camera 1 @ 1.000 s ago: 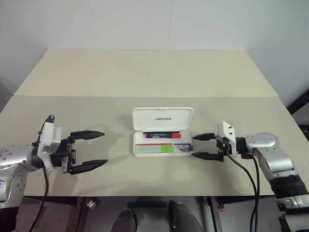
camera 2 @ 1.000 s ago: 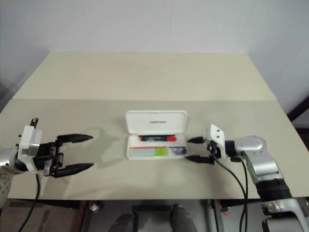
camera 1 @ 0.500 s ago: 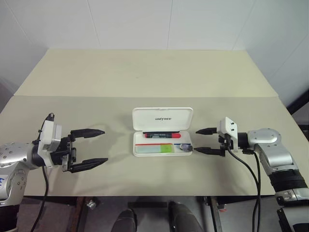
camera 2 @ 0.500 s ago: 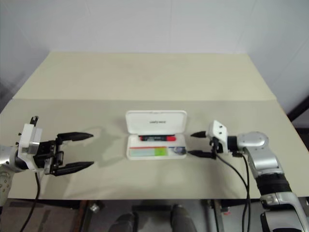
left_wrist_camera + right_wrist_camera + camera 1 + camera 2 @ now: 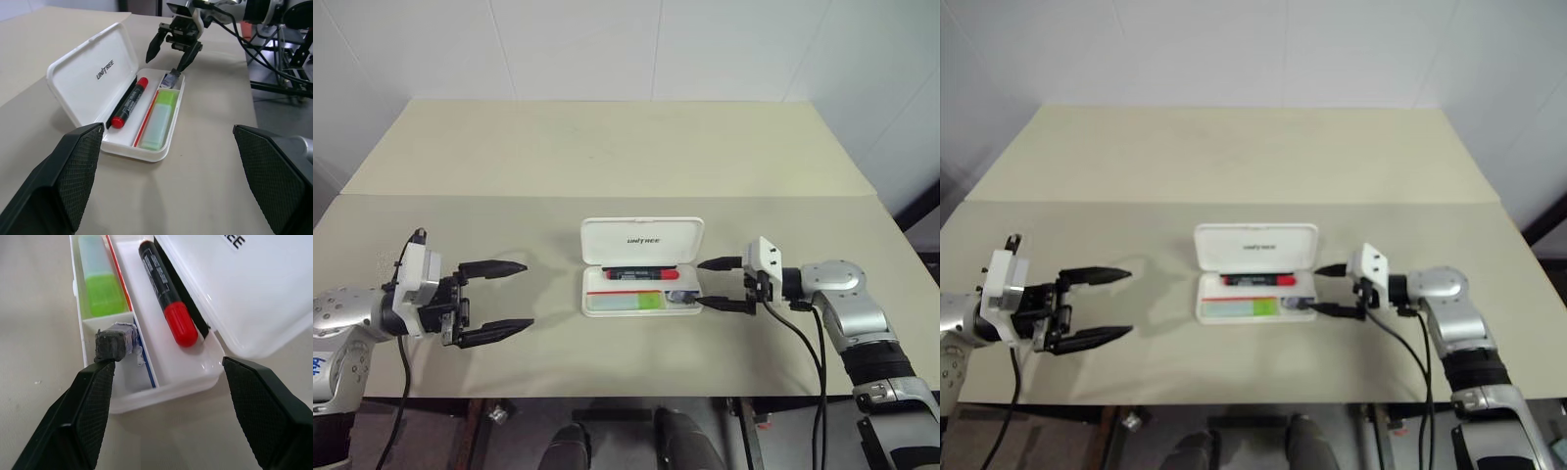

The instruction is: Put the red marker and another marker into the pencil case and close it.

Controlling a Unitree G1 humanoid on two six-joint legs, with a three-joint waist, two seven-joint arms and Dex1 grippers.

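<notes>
The white rectangular hard-plastic pencil case (image 5: 643, 279) lies on the beige table (image 5: 607, 157) with its hinged lid raised. Inside it, against the lid, lies the slim black-barrelled red marker (image 5: 129, 102); the pale green chunky highlighter (image 5: 159, 120) fills the compartment nearer the robot, with a small dark grey stub (image 5: 114, 343) beside it. The right gripper (image 5: 713, 283) hangs at the case's right end, fingers spread and empty. The left gripper (image 5: 504, 296) hovers well left of the case, likewise spread and empty.
</notes>
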